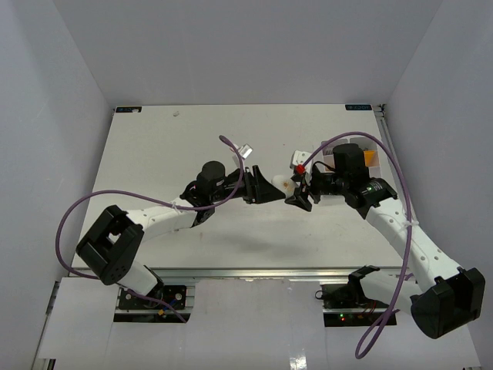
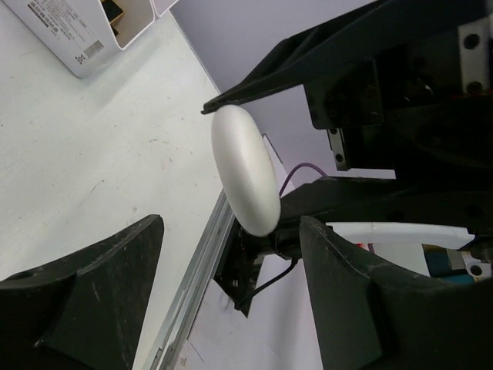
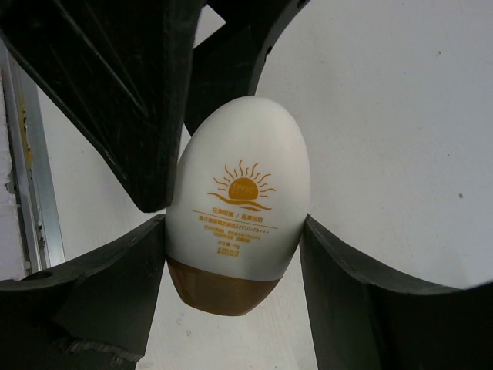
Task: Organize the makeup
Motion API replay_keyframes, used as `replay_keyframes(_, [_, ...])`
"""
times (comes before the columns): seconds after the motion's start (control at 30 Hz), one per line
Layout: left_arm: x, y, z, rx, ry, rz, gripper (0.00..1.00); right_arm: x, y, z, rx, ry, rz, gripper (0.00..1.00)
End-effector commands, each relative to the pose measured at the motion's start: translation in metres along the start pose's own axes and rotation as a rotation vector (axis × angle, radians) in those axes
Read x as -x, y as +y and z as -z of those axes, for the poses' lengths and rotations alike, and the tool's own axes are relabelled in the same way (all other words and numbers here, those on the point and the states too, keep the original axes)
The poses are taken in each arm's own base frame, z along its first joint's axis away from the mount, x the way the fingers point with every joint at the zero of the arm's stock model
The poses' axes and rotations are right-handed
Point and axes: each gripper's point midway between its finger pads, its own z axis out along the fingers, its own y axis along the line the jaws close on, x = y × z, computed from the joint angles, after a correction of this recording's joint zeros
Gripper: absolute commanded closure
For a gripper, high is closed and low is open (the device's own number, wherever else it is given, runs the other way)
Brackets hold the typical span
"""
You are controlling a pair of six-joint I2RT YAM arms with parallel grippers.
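While right end effector [image 3: 231, 239] clamps white oval compact [image 3: 239, 193], tray [image 2: 77, 48] cut off.

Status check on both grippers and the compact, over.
Right gripper shut on white oval compact, held mid-air. Left gripper open, right beside it. Nothing else between the grippers.

Above the middle of the white flat table [image 1: 169, 154], the white egg-shaped plastic compact [image 1: 286, 185] sits between the two fingers of the black right gripper [image 1: 297, 193], touching both. That gripper is at its 3 o'clock and the black left gripper [image 1: 276, 186] at its 9 o'clock, whose fingers stand to either side of the compact, apart from it. The white four-compartment plastic tray [image 2: 69, 42] stands on the table at about 2 o'clock from the compact, behind the right gripper, with an orange plastic tube [image 1: 371, 157] lying in it.
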Motion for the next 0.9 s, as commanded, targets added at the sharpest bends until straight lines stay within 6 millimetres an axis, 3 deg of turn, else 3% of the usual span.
replay_keyframes(0.0, [0.016, -0.026, -0.008, -0.078, -0.019, -0.03, 0.22, 0.023, 0.004, -0.001, -0.013, -0.061, 0.074, 0.84])
replay_keyframes(0.1, [0.019, -0.03, -0.012, -0.095, -0.014, -0.028, 0.26, 0.02, 0.004, -0.005, -0.031, -0.045, 0.087, 0.85])
replay_keyframes(0.37, [0.011, -0.028, -0.015, -0.117, 0.027, -0.01, 0.65, 0.013, -0.009, -0.006, -0.137, -0.018, 0.09, 0.86])
replay_keyframes(0.43, [0.007, -0.026, -0.014, -0.118, 0.039, -0.002, 0.66, 0.012, -0.015, -0.005, -0.173, -0.01, 0.086, 0.87])
replay_keyframes(0.6, [0.004, -0.022, -0.015, -0.103, 0.055, -0.005, 0.59, 0.013, -0.02, -0.004, -0.201, -0.013, 0.085, 0.87])
replay_keyframes(0.7, [0.007, -0.024, -0.016, -0.101, 0.052, -0.019, 0.63, 0.011, -0.018, -0.005, -0.196, -0.012, 0.084, 0.85])
replay_keyframes(0.77, [0.008, -0.024, -0.017, -0.101, 0.056, -0.029, 0.69, 0.009, -0.018, -0.005, -0.197, -0.01, 0.083, 0.82])
replay_keyframes(0.87, [0.004, -0.021, -0.017, -0.09, 0.081, -0.042, 0.97, 0.007, -0.017, -0.006, -0.193, -0.005, 0.081, 0.74])
